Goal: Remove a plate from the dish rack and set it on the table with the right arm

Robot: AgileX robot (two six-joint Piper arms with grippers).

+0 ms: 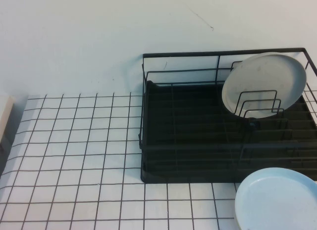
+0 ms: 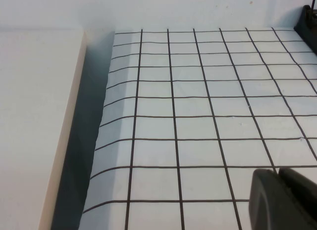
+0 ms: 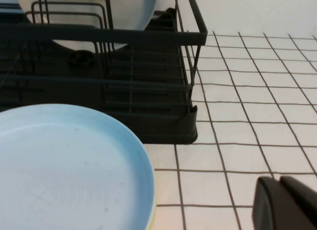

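The off-white plate stands on edge between the wire dividers at the right end of the black dish rack. From the right wrist, the plate shows behind the dividers of the dish rack. My right gripper is shut and empty, low over the gridded table in front of the rack. My left gripper is shut and empty over the table, far to the left. Neither gripper appears in the high view.
A pale blue plate lies flat on the table in front of the rack's right end, close beside my right gripper, and fills the near side of the right wrist view as the blue plate. A pale board borders the table's left edge.
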